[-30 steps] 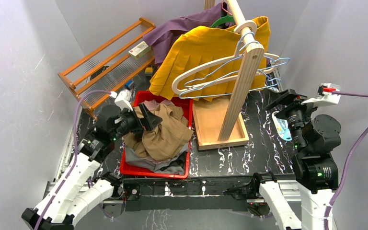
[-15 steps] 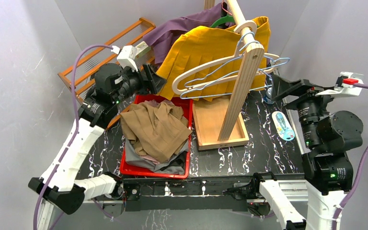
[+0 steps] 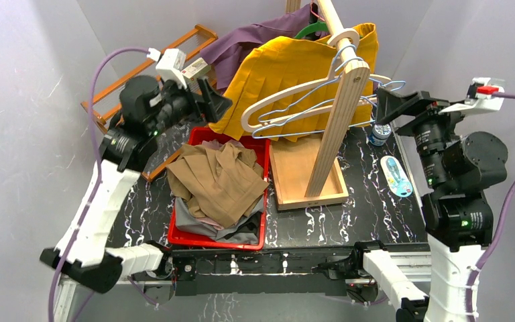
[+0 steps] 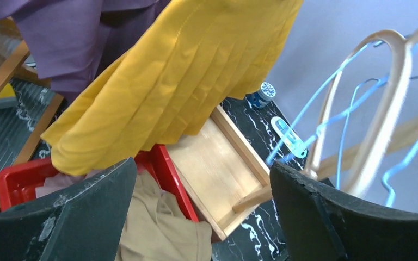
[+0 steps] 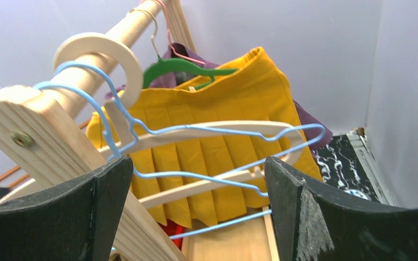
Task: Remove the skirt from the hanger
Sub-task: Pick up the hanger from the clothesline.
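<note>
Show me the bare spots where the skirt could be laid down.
Bare table lies in front of the wooden stand base, between the red bin and the blue-white object; a narrower strip runs left of the bin. The bin is heaped with clothes, and hangers crowd the rail.

Robotics lab test cell. Identified by plain pale panel walls (image 3: 27,100) closing in behind and on both sides of the wooden garment stand (image 3: 335,134); black marbled tabletop (image 3: 369,208) under the stand; metal mounting rail (image 3: 275,258) along the near edge, in front of the stand; white robot arms (image 3: 100,201) left and right of the stand, trailing purple cables (image 3: 94,100); red crate (image 3: 176,231) of heaped garments just left of the stand.
</note>
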